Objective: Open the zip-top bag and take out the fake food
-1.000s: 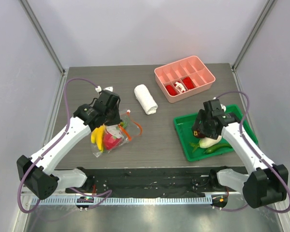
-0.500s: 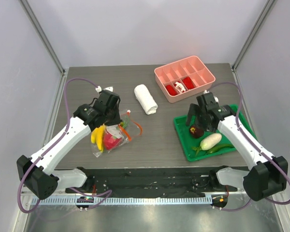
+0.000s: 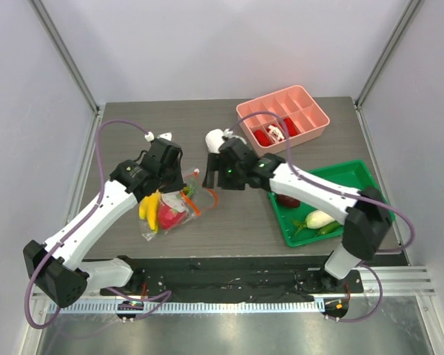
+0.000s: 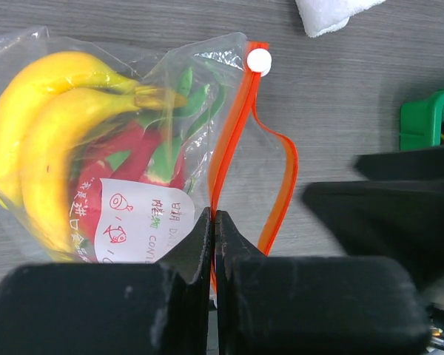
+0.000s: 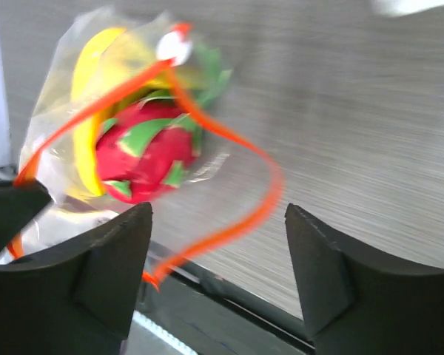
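1. The left gripper (image 3: 179, 182) is fully closed. In the left wrist view its jaws meet on the straight orange-red zip strip (image 4: 229, 140) of the zip-top bag (image 3: 174, 211).
2. The bag lies on the table (image 3: 237, 214), left of centre. Its mouth gapes: the second half of the strip bows away from the clamped half, and a white slider (image 4: 259, 61) sits at the far end.
3. The bag contains the yellow banana (image 3: 149, 209) and the dragon fruit (image 3: 170, 217).
4. The right gripper (image 3: 216, 174) is just beside the bag mouth. Its jaws are spread wide and hold nothing.
5. The white towel (image 3: 216, 137) lies behind the right arm, partly hidden.
6. The pink divided tray (image 3: 246, 112) stands at the far right.
7. The green tray (image 3: 355, 174) holds the dark red fruit (image 3: 287, 200), white vegetable (image 3: 320, 218) and green pepper (image 3: 328, 228).
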{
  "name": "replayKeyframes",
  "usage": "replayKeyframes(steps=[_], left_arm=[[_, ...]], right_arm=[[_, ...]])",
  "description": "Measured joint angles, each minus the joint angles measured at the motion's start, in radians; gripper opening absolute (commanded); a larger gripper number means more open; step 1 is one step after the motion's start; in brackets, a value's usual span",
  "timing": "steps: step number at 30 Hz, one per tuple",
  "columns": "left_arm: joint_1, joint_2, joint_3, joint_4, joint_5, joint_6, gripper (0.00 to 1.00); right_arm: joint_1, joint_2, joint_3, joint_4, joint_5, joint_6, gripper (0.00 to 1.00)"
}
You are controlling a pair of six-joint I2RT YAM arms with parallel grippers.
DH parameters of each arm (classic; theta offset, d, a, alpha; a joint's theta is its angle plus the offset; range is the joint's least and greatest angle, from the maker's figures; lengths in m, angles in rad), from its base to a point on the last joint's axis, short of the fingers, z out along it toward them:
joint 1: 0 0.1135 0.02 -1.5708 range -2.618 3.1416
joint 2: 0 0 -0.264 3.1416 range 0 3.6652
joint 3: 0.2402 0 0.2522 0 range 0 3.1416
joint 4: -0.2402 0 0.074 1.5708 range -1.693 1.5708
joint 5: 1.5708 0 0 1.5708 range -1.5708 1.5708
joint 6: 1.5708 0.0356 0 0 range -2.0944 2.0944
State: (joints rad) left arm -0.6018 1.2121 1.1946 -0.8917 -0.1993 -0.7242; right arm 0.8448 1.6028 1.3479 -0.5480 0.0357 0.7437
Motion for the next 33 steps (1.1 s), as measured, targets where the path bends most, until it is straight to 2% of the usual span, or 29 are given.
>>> replayKeyframes(steps=[1, 3, 5, 11, 19, 23, 26, 33], left_arm=[[0.000, 0.000, 0.000, 0.000, 0.000, 0.000, 0.00], [0.000, 0.000, 0.000, 0.000, 0.000, 0.000, 0.00], [0.000, 0.000, 0.002, 0.000, 0.000, 0.000, 0.00], [0.000, 0.000, 0.020, 0.003, 0.000, -0.001, 0.00], [0.000, 0.000, 0.020, 0.003, 0.000, -0.001, 0.00], [0.000, 0.000, 0.020, 0.003, 0.001, -0.001, 0.00], [0.000, 0.000, 0.020, 0.003, 0.001, -0.001, 0.00], [0.000, -0.002, 0.020, 0.002, 0.002, -0.001, 0.00]], right_arm=[[0.023, 0.037, 0.003, 0.037, -0.016, 0.025, 0.48], [0.051, 0.099, 0.005, 0.104, -0.045, 0.055, 0.43], [0.076, 0.155, 0.006, 0.166, -0.073, 0.096, 0.44], [0.096, 0.253, 0.007, 0.252, -0.101, 0.177, 0.55], [0.093, 0.324, 0.019, 0.308, -0.060, 0.256, 0.55], [0.093, 0.348, 0.023, 0.329, -0.027, 0.285, 0.51], [0.090, 0.366, 0.032, 0.344, -0.010, 0.303, 0.51], [0.083, 0.395, 0.049, 0.416, -0.009, 0.318, 0.64]])
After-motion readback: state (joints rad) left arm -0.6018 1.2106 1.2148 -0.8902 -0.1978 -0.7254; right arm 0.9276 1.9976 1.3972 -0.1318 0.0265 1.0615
